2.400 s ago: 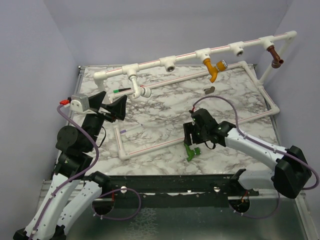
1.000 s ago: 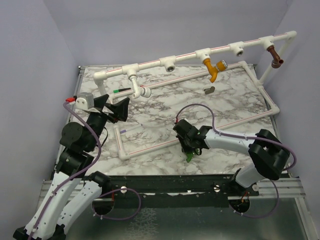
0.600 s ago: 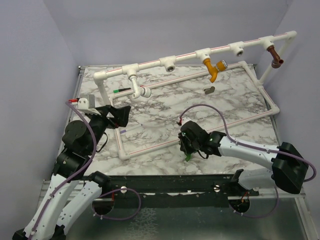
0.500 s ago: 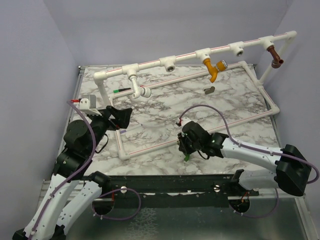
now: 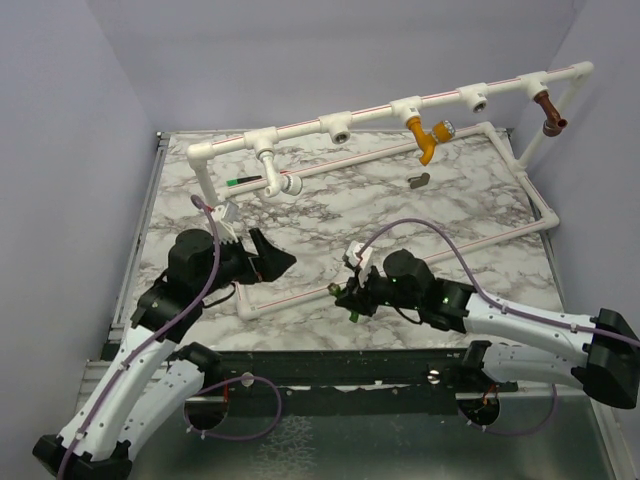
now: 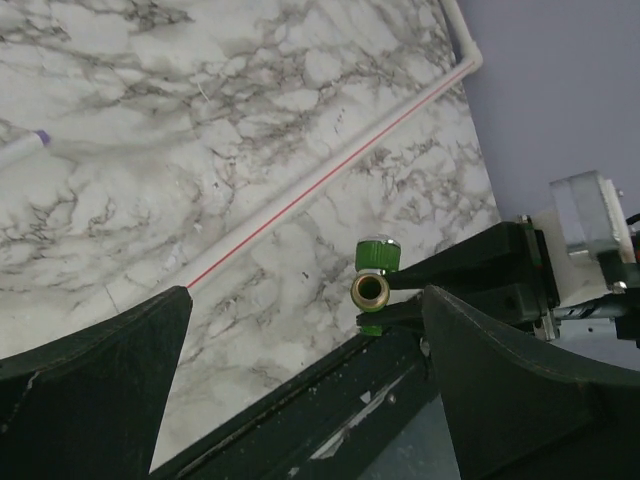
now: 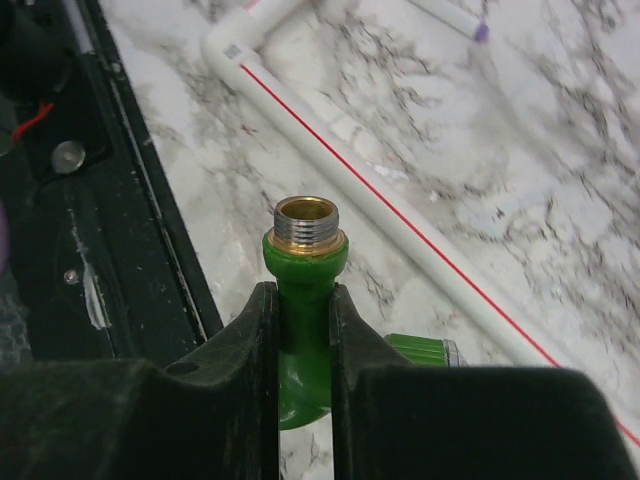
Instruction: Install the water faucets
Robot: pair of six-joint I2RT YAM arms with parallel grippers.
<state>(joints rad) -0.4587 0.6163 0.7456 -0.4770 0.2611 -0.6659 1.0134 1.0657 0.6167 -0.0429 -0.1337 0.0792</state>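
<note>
My right gripper (image 5: 350, 296) (image 7: 303, 288) is shut on the green faucet (image 5: 353, 299) (image 7: 304, 300), clamping its neck just below the threaded brass-and-silver end. That faucet hangs a little above the marble near the table's front edge. In the left wrist view the green faucet (image 6: 373, 285) shows end-on between the right gripper's fingers. My left gripper (image 5: 277, 258) (image 6: 305, 300) stands open and empty, a short way left of it and facing it. On the raised white pipe (image 5: 370, 112) hang an orange-yellow faucet (image 5: 427, 139), a brown faucet (image 5: 549, 109) and a white faucet (image 5: 274, 172).
A white red-striped pipe frame (image 5: 300, 290) lies on the marble table (image 5: 340, 215) under both grippers. A small grey metal piece (image 5: 420, 180) lies at the back right. Two fittings (image 5: 342, 128) (image 5: 478, 102) on the raised pipe hold nothing. A black rail runs along the front edge.
The right gripper has lifted the green faucet and turned it toward the left arm. The left arm has swung down and rightward, its open gripper now facing the faucet.
</note>
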